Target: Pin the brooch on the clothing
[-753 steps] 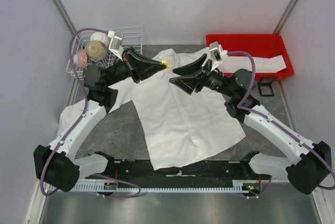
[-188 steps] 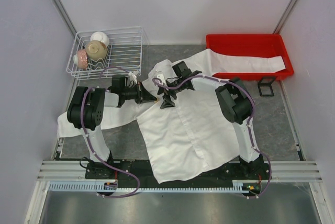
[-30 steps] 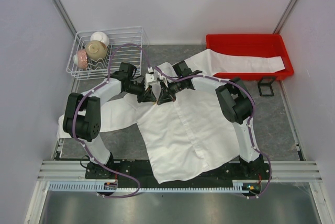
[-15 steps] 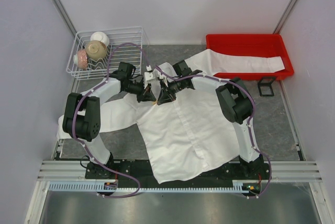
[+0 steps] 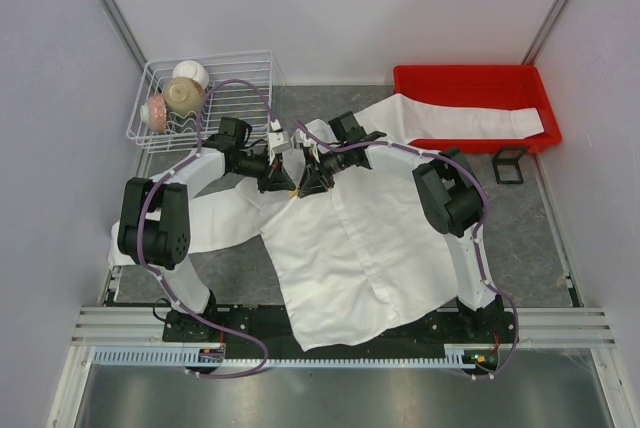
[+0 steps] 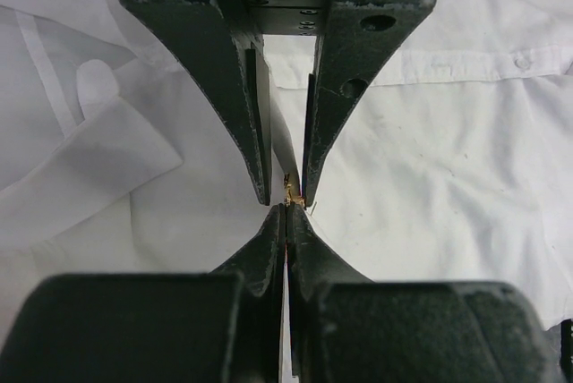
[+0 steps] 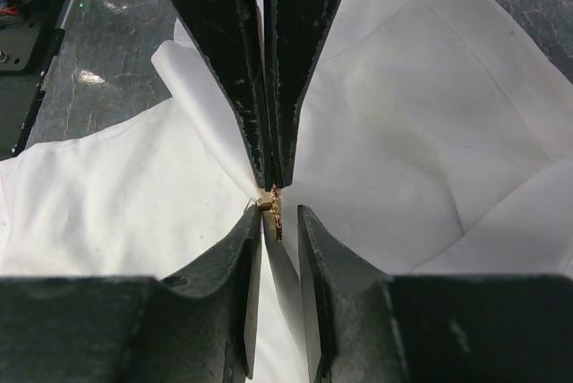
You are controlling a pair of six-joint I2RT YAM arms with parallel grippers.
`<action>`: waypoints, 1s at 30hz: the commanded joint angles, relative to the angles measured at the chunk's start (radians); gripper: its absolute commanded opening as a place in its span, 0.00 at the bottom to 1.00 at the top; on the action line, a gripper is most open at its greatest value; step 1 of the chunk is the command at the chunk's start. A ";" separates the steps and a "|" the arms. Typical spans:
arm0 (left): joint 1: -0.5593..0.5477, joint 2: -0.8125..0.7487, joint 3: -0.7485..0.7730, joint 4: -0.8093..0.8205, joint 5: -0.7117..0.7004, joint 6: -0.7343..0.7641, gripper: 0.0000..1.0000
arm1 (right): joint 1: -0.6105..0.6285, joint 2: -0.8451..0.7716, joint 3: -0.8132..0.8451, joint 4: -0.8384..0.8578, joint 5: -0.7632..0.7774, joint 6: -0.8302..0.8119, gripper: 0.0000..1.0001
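Note:
The white shirt (image 5: 350, 248) lies spread on the table, collar at the far end. My left gripper (image 5: 287, 186) and right gripper (image 5: 307, 187) meet tip to tip over its upper left chest. In the left wrist view my left gripper (image 6: 286, 210) is shut, with the tiny gold brooch (image 6: 292, 191) at its tips. The right gripper (image 6: 286, 197) faces it. In the right wrist view my right gripper (image 7: 278, 213) is narrowly open around a raised fold of shirt (image 7: 403, 132). The brooch (image 7: 274, 202) sits between its tips, just under the shut left gripper (image 7: 269, 182).
A white wire basket (image 5: 250, 73) with bowls stands at the far left. A red bin (image 5: 470, 76) at the far right holds the end of one sleeve. A small black stand (image 5: 509, 164) sits next to the bin. The other sleeve trails to the left edge.
Both grippers have come down to meet tip to tip on the shirt. The left wrist has moved a little leftward.

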 commanded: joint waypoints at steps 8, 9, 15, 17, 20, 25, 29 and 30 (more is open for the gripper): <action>0.012 -0.014 -0.006 0.036 0.079 -0.027 0.02 | 0.004 -0.011 0.047 0.052 -0.035 0.009 0.29; 0.013 -0.013 -0.006 0.035 0.080 -0.029 0.02 | 0.004 -0.008 0.050 0.052 -0.032 0.009 0.30; 0.020 -0.014 -0.008 0.039 0.088 -0.031 0.02 | 0.002 -0.003 0.051 0.051 -0.017 0.011 0.31; 0.021 -0.014 -0.008 0.038 0.091 -0.031 0.02 | 0.002 0.000 0.051 0.051 -0.008 0.016 0.31; 0.024 -0.014 -0.009 0.039 0.091 -0.031 0.02 | 0.004 0.003 0.055 0.051 0.008 0.031 0.36; 0.027 -0.016 -0.015 0.038 0.094 -0.029 0.02 | 0.004 0.002 0.052 0.052 0.014 0.034 0.39; 0.027 -0.016 -0.017 0.041 0.096 -0.032 0.02 | 0.004 0.003 0.052 0.054 0.017 0.039 0.37; 0.029 -0.017 -0.018 0.044 0.096 -0.034 0.02 | 0.004 0.006 0.054 0.054 0.020 0.040 0.38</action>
